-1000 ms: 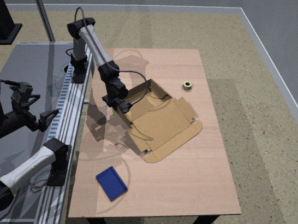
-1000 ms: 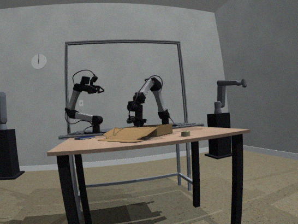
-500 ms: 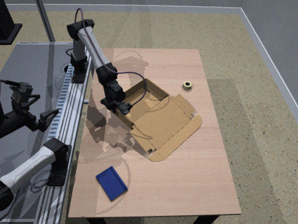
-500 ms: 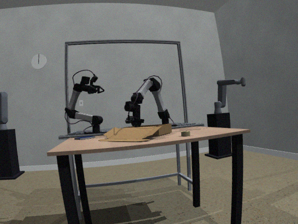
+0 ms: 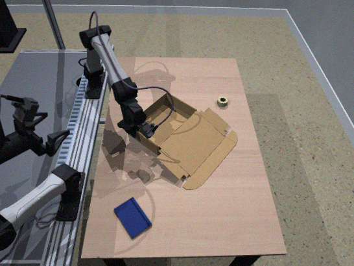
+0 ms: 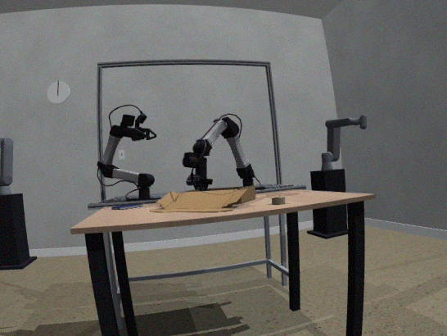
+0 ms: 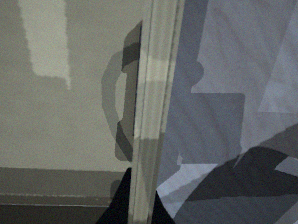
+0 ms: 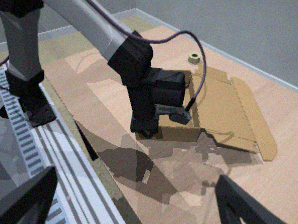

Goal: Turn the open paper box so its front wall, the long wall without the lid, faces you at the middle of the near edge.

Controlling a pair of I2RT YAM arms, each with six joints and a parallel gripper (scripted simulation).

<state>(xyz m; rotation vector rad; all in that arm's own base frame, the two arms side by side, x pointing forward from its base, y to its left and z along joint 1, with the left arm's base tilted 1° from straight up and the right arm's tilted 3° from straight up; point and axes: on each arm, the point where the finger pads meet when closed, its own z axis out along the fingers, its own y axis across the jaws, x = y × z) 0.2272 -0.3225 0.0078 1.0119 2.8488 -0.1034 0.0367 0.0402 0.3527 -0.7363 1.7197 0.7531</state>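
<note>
The open paper box [image 5: 183, 106] [image 6: 247, 195] [image 8: 175, 134] stands on the table, turned obliquely to the near edge. Its front wall [image 5: 156, 105] [image 7: 152, 95] faces the robot at a slant. The lid [image 5: 194, 143] [image 6: 196, 201] [image 8: 222, 112] hangs open on the far side, with side flaps and a rounded end flap [image 5: 214, 162]. My left gripper [image 7: 136, 174] is shut on a short side wall near the front corner; its tips are hidden by the arm in the top view. My right gripper [image 5: 58, 122] [image 6: 154, 134] [image 8: 139, 177] is open and empty, raised beside the table, away from the box.
A blue notebook [image 5: 131, 217] [image 6: 127, 206] lies on the table [image 5: 201, 224] on the right arm's side. A roll of tape [image 5: 222, 104] [image 6: 278, 201] [image 8: 194, 61] stands beyond the box near a lid flap. The metal rail runs along the near edge.
</note>
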